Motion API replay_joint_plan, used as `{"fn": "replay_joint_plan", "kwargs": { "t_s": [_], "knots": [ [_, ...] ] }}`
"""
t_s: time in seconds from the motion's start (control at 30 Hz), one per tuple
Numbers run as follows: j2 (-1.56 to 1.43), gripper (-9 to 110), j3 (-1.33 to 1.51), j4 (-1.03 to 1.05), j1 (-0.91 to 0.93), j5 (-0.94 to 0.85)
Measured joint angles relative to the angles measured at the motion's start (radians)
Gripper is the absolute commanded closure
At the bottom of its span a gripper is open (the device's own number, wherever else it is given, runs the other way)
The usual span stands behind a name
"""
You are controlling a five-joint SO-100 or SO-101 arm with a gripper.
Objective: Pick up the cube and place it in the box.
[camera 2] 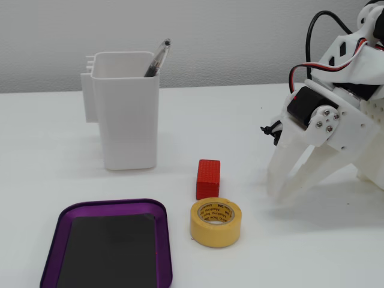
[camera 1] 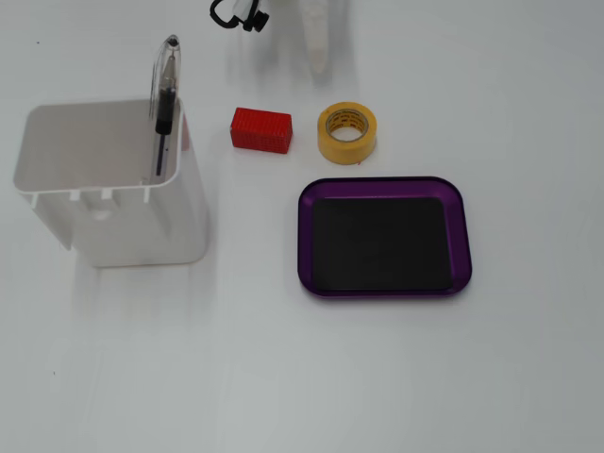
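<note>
The cube (camera 1: 261,129) is a small red dotted block lying on the white table, between the white container and the tape roll; it also shows in the side-on fixed view (camera 2: 208,177). The box (camera 1: 382,183) is a shallow purple-rimmed tray with a black floor and nothing in it, with its rim (camera 2: 108,206) near the front edge of the side-on view. My gripper (camera 2: 279,195) hangs point-down at the right, its white fingers drawn together and holding nothing, well apart from the cube. From above, only its tip (camera 1: 319,64) shows at the top edge.
A yellow tape roll (camera 1: 346,151) lies flat beside the cube and close to the tray's rim, also seen from the side (camera 2: 216,231). A tall white container (camera 1: 142,226) (camera 2: 129,120) holds a pen (camera 1: 166,104) (camera 2: 157,58).
</note>
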State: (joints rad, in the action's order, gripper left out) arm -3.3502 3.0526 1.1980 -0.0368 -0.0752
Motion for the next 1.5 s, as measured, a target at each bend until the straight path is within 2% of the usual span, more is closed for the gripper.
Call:
{"fn": "replay_joint_plan", "kwargs": {
  "t_s": [0.27,0.53,0.93,1.1,1.5],
  "knots": [
    [0.000,100,0.002,-0.038,0.057,-0.003],
    [0.000,82,-0.025,-0.077,0.225,-0.021],
    [0.026,82,-0.187,-0.094,0.249,-0.078],
    [0.249,82,-0.314,-0.149,0.267,-0.147],
    [1.134,82,-0.822,-0.181,0.256,-0.160]
  ]
}}
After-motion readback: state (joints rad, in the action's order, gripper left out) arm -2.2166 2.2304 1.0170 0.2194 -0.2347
